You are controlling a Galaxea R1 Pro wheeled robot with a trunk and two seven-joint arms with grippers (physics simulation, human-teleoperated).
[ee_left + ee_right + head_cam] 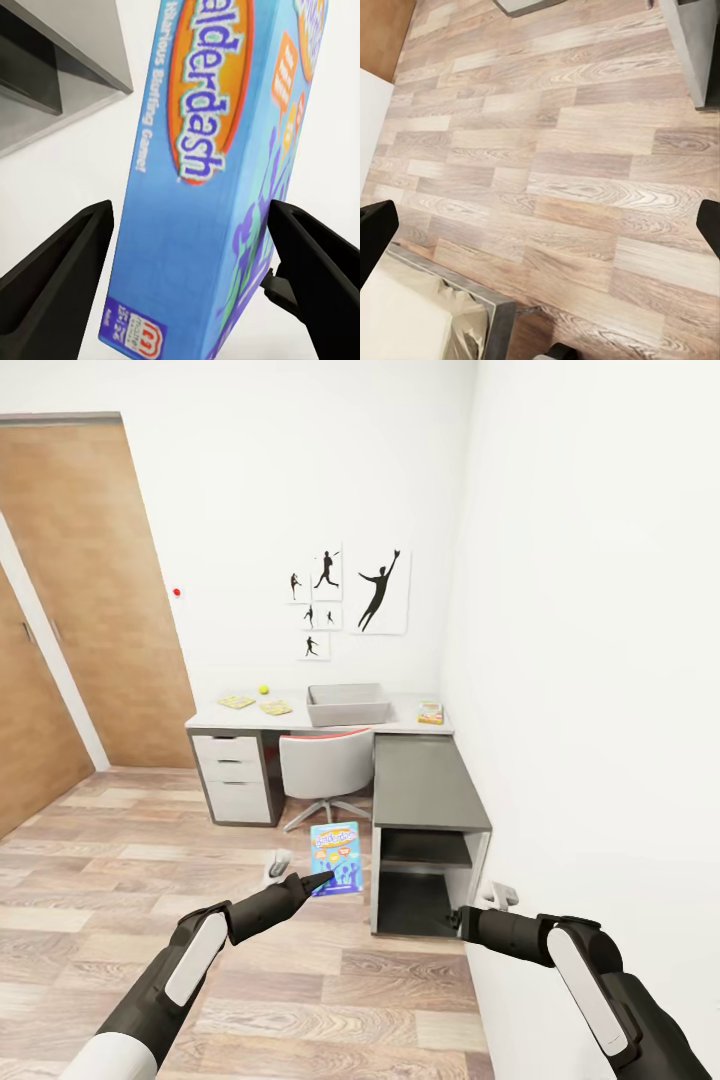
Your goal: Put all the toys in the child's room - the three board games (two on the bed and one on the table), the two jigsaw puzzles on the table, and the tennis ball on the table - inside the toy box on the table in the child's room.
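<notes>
Left gripper [318,882] clamps blue game [336,858] upright, held over floor. Right gripper [540,225] spread wide, empty, over floor [555,150].

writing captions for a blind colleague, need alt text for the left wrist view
A blue Balderdash board game box sits upright between the two dark fingers of the left hand, seen close up. Behind it are a white surface and grey shelving.
</notes>
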